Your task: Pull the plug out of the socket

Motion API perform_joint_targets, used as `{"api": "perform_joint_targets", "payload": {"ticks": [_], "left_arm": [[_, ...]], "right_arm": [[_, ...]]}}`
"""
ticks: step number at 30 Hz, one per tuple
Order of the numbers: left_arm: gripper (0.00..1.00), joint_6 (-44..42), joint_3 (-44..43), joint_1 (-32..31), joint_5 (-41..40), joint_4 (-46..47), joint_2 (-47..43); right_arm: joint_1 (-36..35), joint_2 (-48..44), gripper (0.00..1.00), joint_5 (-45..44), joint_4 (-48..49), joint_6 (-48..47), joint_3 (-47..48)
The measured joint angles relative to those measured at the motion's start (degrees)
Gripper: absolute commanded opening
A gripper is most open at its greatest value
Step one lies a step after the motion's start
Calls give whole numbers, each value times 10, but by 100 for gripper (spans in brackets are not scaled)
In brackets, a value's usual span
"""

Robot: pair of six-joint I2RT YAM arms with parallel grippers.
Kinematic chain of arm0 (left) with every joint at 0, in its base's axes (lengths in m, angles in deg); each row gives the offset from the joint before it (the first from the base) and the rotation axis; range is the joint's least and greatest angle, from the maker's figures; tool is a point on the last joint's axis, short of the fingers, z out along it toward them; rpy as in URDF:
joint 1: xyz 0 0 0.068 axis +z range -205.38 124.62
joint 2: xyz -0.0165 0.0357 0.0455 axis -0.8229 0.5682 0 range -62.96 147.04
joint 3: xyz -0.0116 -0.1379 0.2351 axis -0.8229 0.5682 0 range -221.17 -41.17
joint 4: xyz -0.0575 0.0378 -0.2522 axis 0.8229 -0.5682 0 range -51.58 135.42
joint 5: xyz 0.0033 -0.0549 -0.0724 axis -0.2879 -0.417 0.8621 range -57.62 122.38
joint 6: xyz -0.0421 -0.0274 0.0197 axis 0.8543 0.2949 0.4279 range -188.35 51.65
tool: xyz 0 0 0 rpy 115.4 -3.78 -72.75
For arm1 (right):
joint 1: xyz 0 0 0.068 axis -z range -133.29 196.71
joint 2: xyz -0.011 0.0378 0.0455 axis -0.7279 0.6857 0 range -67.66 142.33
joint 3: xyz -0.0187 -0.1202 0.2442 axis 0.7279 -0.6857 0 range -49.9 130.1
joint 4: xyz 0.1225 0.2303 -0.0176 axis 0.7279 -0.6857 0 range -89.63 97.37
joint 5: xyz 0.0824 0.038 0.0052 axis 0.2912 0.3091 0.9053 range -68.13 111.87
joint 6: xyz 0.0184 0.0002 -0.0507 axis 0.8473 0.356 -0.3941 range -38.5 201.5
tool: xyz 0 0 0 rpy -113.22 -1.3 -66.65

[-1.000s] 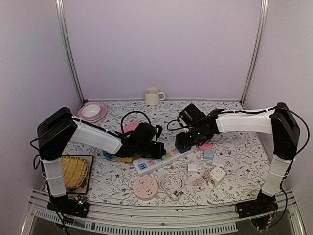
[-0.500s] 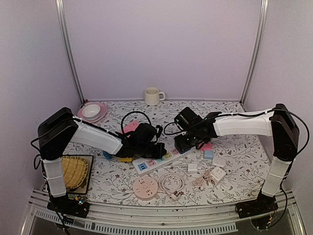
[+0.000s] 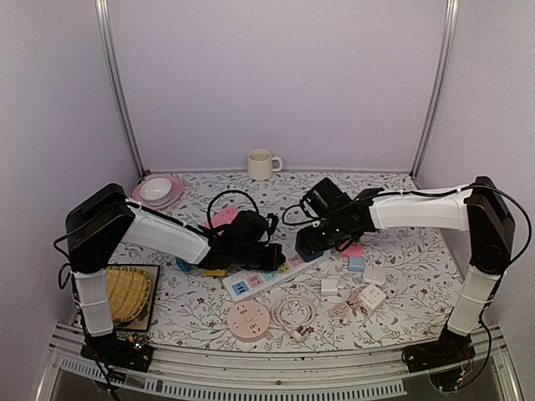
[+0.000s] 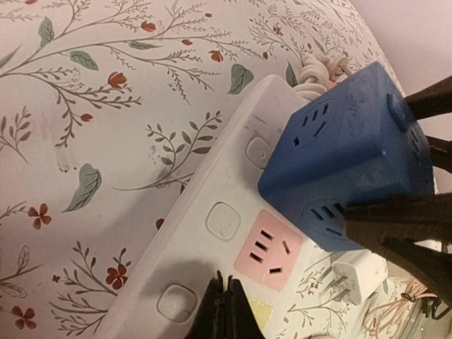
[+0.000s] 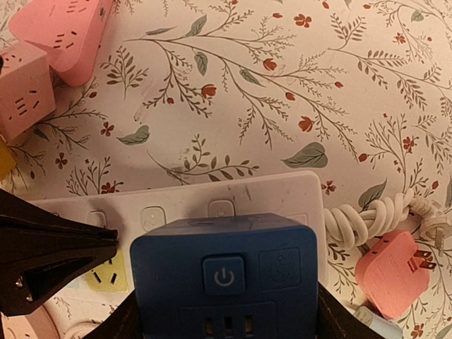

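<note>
A white power strip (image 3: 272, 276) lies slanted at the table's middle; it also shows in the left wrist view (image 4: 212, 233) and the right wrist view (image 5: 212, 194). A blue cube plug (image 3: 312, 244) stands tilted over the strip's right end, with its prongs hidden. My right gripper (image 3: 322, 234) is shut on the blue cube (image 5: 226, 275), one finger on each side. My left gripper (image 4: 226, 311) is shut and its tips press down on the strip beside the pink outlet (image 4: 268, 254). In the overhead view the left gripper (image 3: 263, 255) sits just left of the cube (image 4: 349, 159).
A pink round socket (image 3: 249, 321), a coiled white cable (image 3: 292, 311) and white adapters (image 3: 368, 296) lie in front. Pink adapters (image 5: 60, 32), a pink plug (image 5: 395, 272) and a bundled cord (image 5: 374, 212) surround the strip. A mug (image 3: 262, 164), a pink plate (image 3: 157, 190) and a basket (image 3: 125, 294) stand farther off.
My right gripper with the blue cube shifted slightly left, then back and up. The strip's left end slid a little left. My left gripper stayed pressed on the strip.
</note>
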Motion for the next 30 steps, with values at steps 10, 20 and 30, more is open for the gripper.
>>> {"api": "perform_joint_targets", "payload": {"ticks": [10, 20, 30], "left_arm": [[0, 0, -1, 0, 0, 2, 1], [0, 1, -3, -4, -1, -1, 2], [0, 0, -11, -4, -2, -5, 7]], "right_arm": [[21, -12, 61, 41, 13, 13, -15], [24, -35, 61, 43, 9, 14, -19], [28, -110, 63, 51, 67, 11, -6]]}}
